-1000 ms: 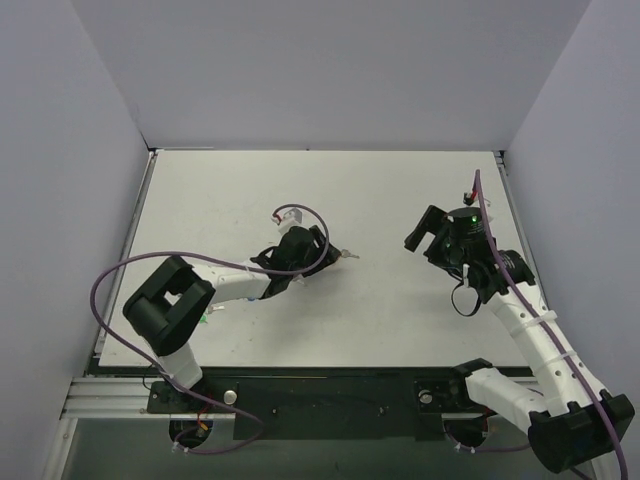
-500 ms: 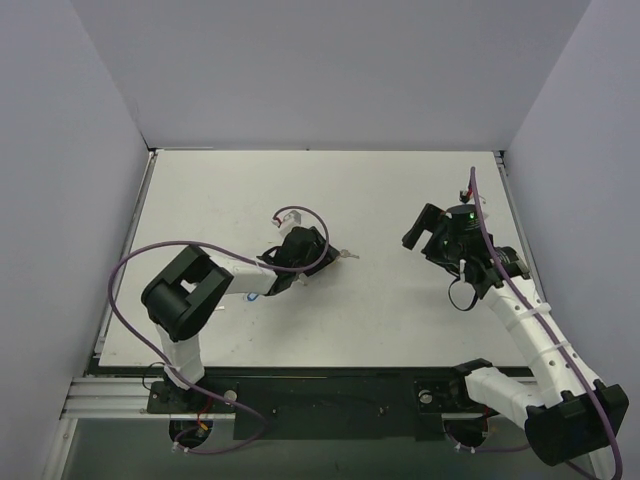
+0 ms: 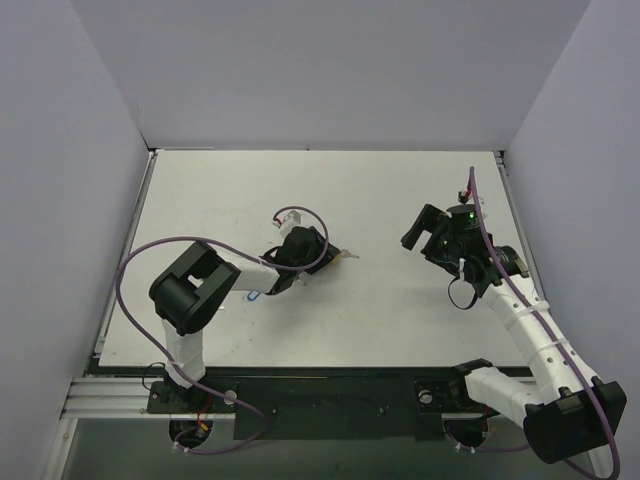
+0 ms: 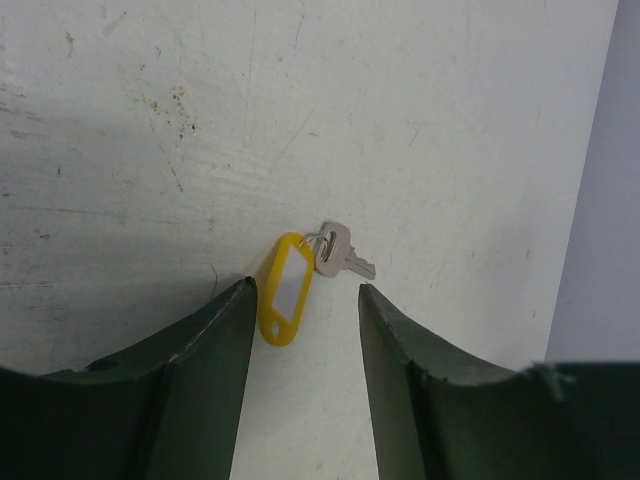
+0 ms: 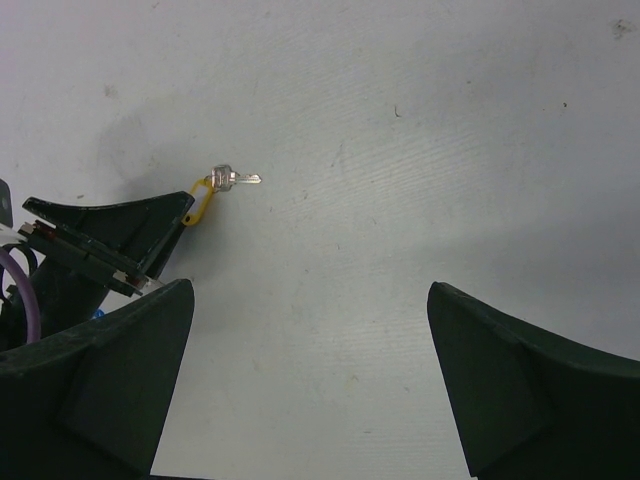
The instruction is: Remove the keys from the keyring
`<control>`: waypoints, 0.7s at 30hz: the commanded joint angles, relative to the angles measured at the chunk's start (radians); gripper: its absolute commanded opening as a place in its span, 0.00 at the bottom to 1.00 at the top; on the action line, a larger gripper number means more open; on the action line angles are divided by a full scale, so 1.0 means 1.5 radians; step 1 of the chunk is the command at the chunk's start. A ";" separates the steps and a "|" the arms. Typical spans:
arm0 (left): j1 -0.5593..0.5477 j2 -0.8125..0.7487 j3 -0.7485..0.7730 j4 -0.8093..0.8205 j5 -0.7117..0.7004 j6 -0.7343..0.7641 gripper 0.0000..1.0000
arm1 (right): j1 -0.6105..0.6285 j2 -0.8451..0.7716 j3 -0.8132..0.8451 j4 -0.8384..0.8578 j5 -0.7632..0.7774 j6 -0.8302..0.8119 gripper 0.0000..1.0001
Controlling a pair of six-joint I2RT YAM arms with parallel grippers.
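Left wrist: one key point(image 4: 338, 250), one keyring point(image 4: 285, 288)

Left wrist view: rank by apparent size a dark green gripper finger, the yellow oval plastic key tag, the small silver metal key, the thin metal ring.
1. dark green gripper finger (nearest the camera, so inflated)
2. yellow oval plastic key tag
3. small silver metal key
4. thin metal ring, only partly visible

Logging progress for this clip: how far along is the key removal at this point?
Nothing done yet: the key is on the ring of the yellow tag, both flat on the table. In hand: the left gripper is open with the tag between its fingers, not clamped; the right gripper is open, empty, apart from the key. Left: grip the tag and work the key off.
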 commanded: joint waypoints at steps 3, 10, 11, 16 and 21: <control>0.010 0.023 0.021 0.035 0.009 -0.013 0.53 | -0.007 0.007 -0.011 0.017 -0.006 -0.004 0.96; 0.014 0.039 0.024 0.053 0.020 -0.020 0.47 | -0.009 0.011 -0.012 0.020 -0.010 -0.004 0.96; 0.014 0.041 0.025 0.056 0.022 -0.019 0.46 | -0.009 0.011 -0.012 0.021 -0.010 -0.005 0.96; 0.016 0.055 0.035 0.062 0.033 -0.020 0.43 | -0.011 0.013 -0.013 0.023 -0.013 -0.005 0.96; 0.018 0.058 0.041 0.064 0.033 -0.020 0.42 | -0.013 0.014 -0.014 0.024 -0.014 -0.007 0.96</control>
